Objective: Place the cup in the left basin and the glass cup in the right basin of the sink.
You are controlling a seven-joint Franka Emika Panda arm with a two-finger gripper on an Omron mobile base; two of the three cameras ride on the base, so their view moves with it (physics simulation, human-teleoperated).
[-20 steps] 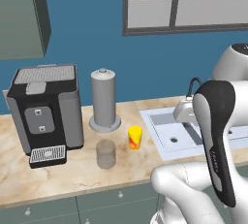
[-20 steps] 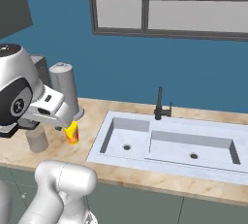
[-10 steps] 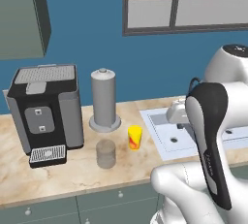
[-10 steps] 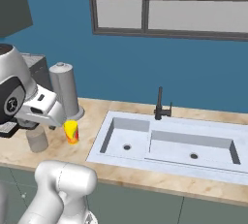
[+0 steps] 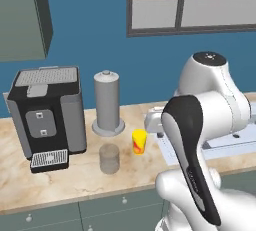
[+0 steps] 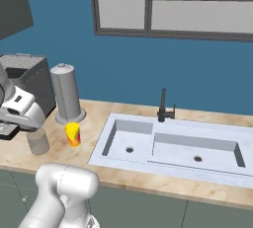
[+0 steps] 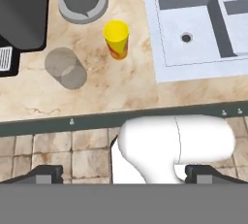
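**Gripper is hanging high over the counter edge, both cups waiting ahead**

The gripper [image 7: 124, 174] is carrying nothing, its tips standing wide apart. In the hand view the cup [image 7: 116, 39] is standing upright ahead of the tips, almost straight on; the glass cup [image 7: 65, 68] is sitting to its left. Farther ahead on the right, the sink [image 7: 160, 70] is showing its empty left basin [image 7: 186, 26]

cup [image 7: 116, 39] beside glass cup [image 7: 66, 68]

The cup [image 5: 139, 141] stands between glass cup [image 5: 109, 158] and sink [image 6: 173, 145].
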